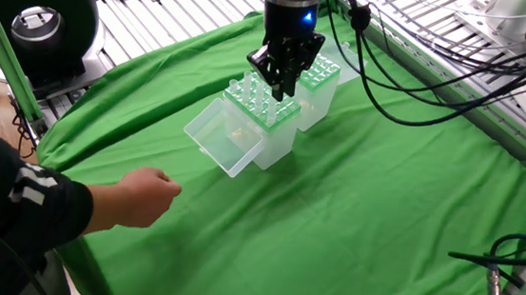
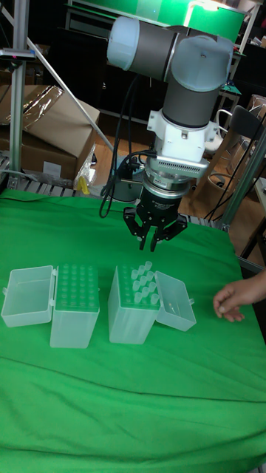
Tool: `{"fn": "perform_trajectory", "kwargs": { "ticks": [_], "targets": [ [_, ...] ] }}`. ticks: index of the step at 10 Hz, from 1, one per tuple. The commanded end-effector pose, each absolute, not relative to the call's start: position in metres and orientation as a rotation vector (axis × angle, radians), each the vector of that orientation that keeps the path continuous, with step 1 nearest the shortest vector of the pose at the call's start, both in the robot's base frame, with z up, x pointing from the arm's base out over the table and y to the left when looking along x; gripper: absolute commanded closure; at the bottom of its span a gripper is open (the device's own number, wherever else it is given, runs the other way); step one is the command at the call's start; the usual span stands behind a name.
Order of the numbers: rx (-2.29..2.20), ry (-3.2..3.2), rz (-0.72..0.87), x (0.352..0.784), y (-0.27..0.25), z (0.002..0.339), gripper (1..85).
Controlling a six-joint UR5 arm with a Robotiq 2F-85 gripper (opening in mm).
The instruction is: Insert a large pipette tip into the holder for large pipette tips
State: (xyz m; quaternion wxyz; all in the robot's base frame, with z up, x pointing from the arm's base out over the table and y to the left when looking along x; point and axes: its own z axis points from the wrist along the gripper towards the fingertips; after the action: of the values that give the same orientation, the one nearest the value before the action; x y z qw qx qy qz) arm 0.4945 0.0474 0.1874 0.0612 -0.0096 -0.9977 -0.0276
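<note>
In the fixed view, the arm comes straight down from the top edge, wrist vertical, a blue light glowing on its body. The gripper [image 1: 280,82] points down over the two boxes standing side by side on the green cloth [image 1: 363,204]. Its dark fingers hang just above the tips box [image 1: 262,119], the nearer one with a paler top bristling with clear tips and its clear lid swung open toward the camera. The holder for large pipette tips [image 1: 321,88] stands behind it, touching or nearly so, its bright green grid top partly hidden by the gripper. Whether the fingers pinch anything cannot be told here. A person's hand [image 1: 144,197], loosely curled, is held out over the cloth at lower left, well apart from the boxes.

In the tall fixed view, the arm bends down from an upper elbow, wrist vertical, gripper [image 2: 154,244] hovering above the tips box [image 2: 137,304] near its back rows. The fingers angle inward with a narrow gap between their ends; no large pipette tip can be made out in them. The holder for large pipette tips [image 2: 75,304] stands to the left, lid open outward, its grid top empty as far as can be seen. The hand [image 2: 235,299] is at the right edge.
</note>
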Motion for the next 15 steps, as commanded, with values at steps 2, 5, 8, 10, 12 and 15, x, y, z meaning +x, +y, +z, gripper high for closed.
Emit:
{"fn": "perform_trajectory", "kwargs": {
  "ticks": [2,5,8,10,12,15],
  "targets": [
    [-0.016,-3.054,-0.069,0.500,0.049,0.186,59.3],
    [-0.002,-3.013,-0.054,0.489,0.046,0.187,65.0],
    [0.068,-2.965,-0.143,0.477,0.061,0.190,52.7],
    [0.044,-2.991,-0.137,0.484,0.060,0.189,53.0],
    [0.036,-3.005,-0.139,0.482,0.060,0.182,53.7],
    [0.035,-3.028,-0.140,0.486,0.062,0.165,53.0]
  ]
}}
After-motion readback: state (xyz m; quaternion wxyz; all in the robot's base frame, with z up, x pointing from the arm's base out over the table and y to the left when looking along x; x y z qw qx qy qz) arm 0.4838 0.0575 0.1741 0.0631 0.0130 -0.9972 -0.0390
